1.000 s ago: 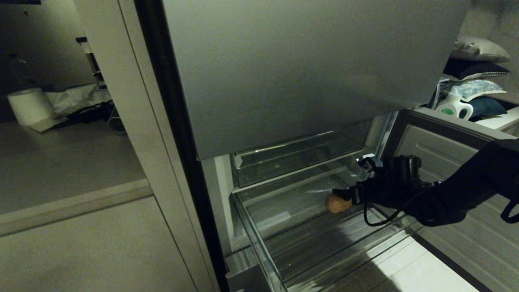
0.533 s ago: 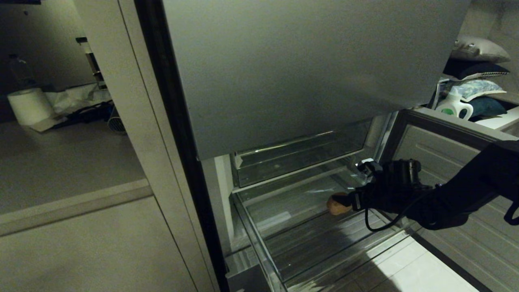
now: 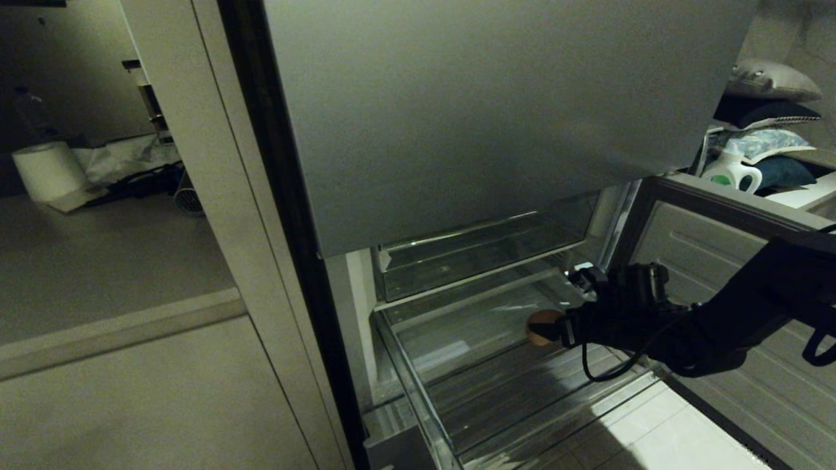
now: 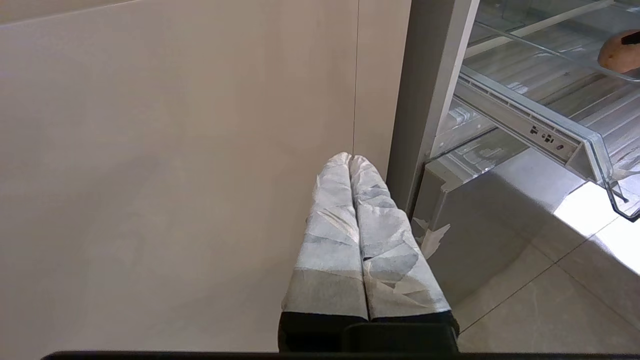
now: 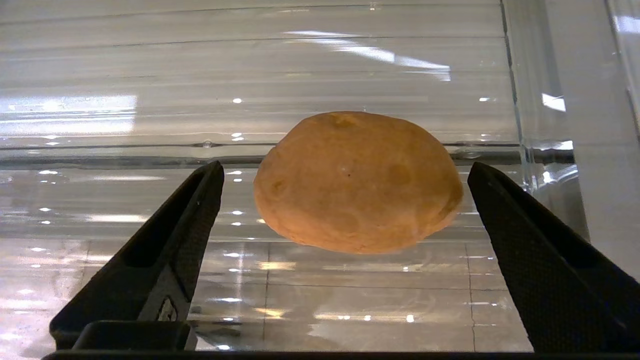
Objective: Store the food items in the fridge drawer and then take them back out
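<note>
Potato (image 5: pixel 357 182) lies in the drawer (image 3: pixel 418 385), at its far right side, between the wide-open right gripper (image 5: pixel 345 210) jaws. Probably the pick-out step; next it must close.

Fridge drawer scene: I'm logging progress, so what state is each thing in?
Clear plastic fridge drawer: pulled out.
Orange-brown rounded food lump: lying on the drawer floor, ungripped.
Right gripper: open, fingers either side of the lump.
Left gripper: shut, parked outside the fridge.
Lower fridge door: open.
</note>
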